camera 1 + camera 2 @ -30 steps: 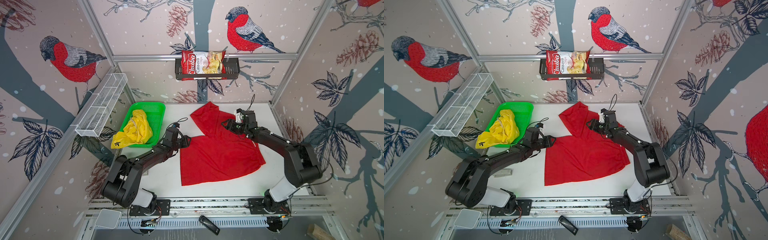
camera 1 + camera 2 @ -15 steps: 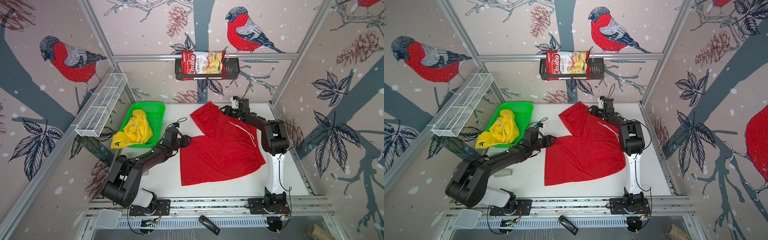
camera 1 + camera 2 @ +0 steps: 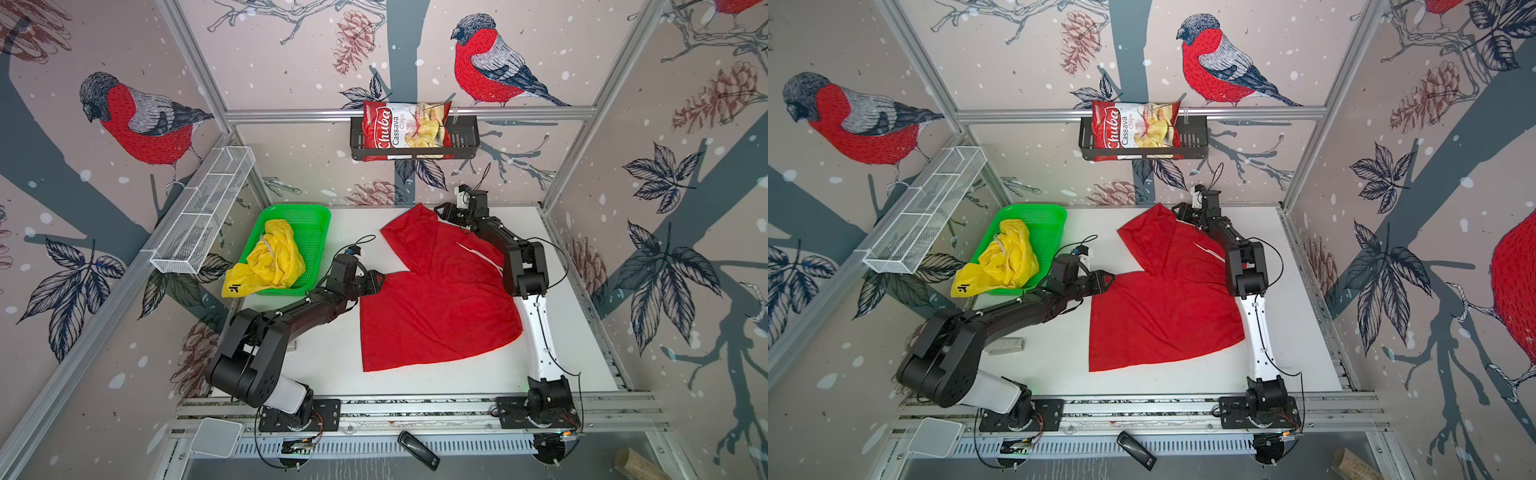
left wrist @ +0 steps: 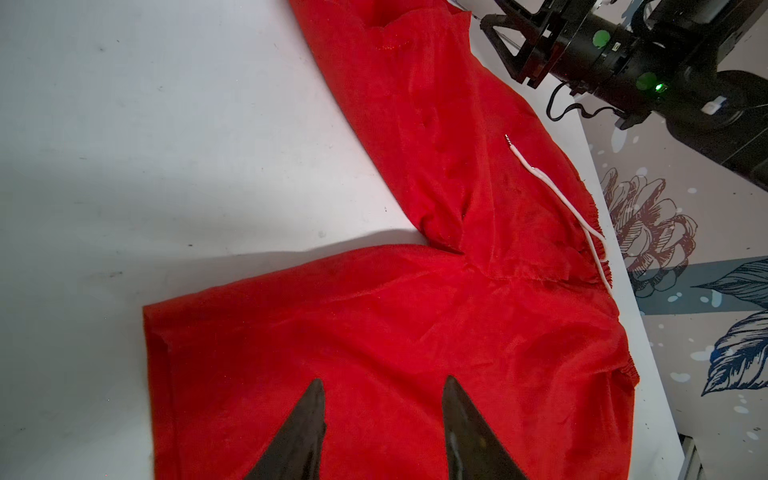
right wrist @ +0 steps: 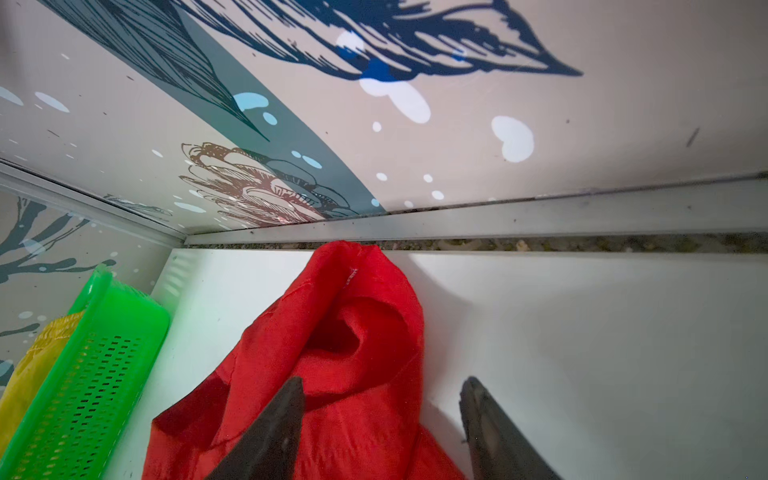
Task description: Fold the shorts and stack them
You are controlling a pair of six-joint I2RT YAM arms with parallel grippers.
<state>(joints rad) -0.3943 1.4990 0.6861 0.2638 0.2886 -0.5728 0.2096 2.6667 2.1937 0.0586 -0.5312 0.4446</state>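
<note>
The red shorts (image 3: 432, 307) (image 3: 1163, 307) lie spread flat on the white table, one leg pointing at the back wall, with a white drawstring (image 4: 552, 187) across the waist. My left gripper (image 3: 379, 277) (image 4: 384, 382) is open, low over the hem of the near leg. My right gripper (image 3: 441, 210) (image 5: 383, 380) is open at the far leg's bunched end (image 5: 353, 332), one finger over cloth, the other over bare table. The yellow shorts (image 3: 272, 259) (image 3: 1007, 257) lie crumpled in the green basket (image 3: 291, 206), hanging over its front rim.
The back wall's rail (image 5: 498, 216) runs just beyond the right gripper. A black rack with a chips bag (image 3: 405, 129) hangs on the back wall, and a white wire shelf (image 3: 203, 212) on the left wall. The green basket (image 5: 104, 353) stands left of the far leg.
My right arm has stretched away from the waistband to the far leg's end by the back wall. The left arm and the shorts have stayed put.
</note>
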